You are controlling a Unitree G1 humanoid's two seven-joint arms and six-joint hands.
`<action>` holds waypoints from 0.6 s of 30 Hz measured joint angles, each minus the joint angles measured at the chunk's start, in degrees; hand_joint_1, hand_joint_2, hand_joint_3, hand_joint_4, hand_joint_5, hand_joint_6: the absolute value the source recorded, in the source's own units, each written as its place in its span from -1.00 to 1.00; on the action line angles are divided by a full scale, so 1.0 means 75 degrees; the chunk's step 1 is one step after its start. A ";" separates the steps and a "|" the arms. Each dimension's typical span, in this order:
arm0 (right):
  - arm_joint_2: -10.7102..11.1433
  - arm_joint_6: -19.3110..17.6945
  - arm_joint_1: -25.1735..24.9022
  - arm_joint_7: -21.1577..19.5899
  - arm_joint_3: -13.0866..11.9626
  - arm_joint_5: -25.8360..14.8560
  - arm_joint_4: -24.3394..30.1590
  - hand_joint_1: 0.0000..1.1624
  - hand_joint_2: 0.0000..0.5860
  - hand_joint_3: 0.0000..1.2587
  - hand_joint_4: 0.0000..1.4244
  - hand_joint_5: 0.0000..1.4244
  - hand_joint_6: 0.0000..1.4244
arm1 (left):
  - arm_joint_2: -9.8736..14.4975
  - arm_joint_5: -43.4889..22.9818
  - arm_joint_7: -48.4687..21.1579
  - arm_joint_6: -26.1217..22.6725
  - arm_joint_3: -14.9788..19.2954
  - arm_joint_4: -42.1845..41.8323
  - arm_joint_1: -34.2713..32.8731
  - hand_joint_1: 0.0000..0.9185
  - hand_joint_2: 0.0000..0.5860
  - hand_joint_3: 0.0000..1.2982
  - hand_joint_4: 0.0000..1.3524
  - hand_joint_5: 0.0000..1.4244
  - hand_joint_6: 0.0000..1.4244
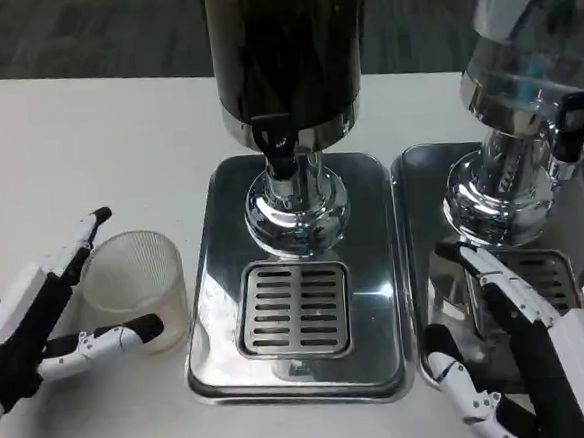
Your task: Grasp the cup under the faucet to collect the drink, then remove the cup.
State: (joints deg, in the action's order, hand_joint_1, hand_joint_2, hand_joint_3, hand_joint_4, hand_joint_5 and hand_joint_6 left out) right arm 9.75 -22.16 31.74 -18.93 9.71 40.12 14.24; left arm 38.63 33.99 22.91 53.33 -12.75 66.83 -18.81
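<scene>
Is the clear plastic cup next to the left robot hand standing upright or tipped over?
Upright. The clear plastic cup stands on the white table with its open rim facing up, between the fingers of the left robot hand.

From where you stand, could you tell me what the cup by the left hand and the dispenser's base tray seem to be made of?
The cup looks like thin translucent plastic: the table shows through its frosted, finely ribbed wall. The base tray seems to be polished metal, probably stainless steel, given its mirror-like reflections; its slotted drain grille has the same shine.
</scene>
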 measured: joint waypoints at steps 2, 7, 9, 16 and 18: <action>0.0009 0.0000 -0.0002 0.0004 -0.0001 -0.0008 0.0000 -0.54 0.30 -0.70 -0.82 -0.79 -0.75 | -0.0102 -0.0026 0.0001 -0.0009 0.0001 0.0057 -0.0014 -0.84 -0.97 -1.00 -0.98 -0.78 -0.68; 0.0022 0.0000 -0.0024 0.0007 -0.0003 -0.0019 0.0000 -0.54 0.30 -0.70 -0.82 -0.79 -0.75 | -0.0215 -0.0110 -0.0002 -0.0074 0.0000 0.0176 -0.0145 -0.84 -0.97 -1.00 -0.97 -0.78 -0.68; 0.0022 0.0000 -0.0028 0.0007 -0.0004 -0.0021 0.0001 -0.54 0.30 -0.70 -0.82 -0.79 -0.75 | -0.0227 -0.0110 -0.0003 -0.0114 -0.0014 0.0189 -0.0198 -0.84 -0.96 -1.00 -0.97 -0.78 -0.68; 0.0029 0.0003 -0.0031 0.0029 -0.0009 -0.0024 0.0001 -0.54 0.30 -0.70 -0.81 -0.78 -0.74 | -0.0287 -0.0120 -0.0005 -0.0201 -0.0153 0.0213 -0.0373 -0.78 -0.91 -1.00 -0.96 -0.77 -0.66; 0.0036 0.0003 -0.0032 0.0034 -0.0013 -0.0027 0.0003 -0.54 0.30 -0.70 -0.80 -0.78 -0.74 | -0.0295 -0.0126 -0.0005 -0.0227 -0.0197 0.0216 -0.0414 -0.74 -0.90 -1.00 -0.96 -0.76 -0.65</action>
State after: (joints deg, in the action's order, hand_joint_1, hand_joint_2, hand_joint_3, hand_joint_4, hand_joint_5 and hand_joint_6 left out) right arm 10.01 -22.15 31.50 -18.67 9.62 39.92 14.25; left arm 36.41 33.04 22.87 51.62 -14.23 68.44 -21.92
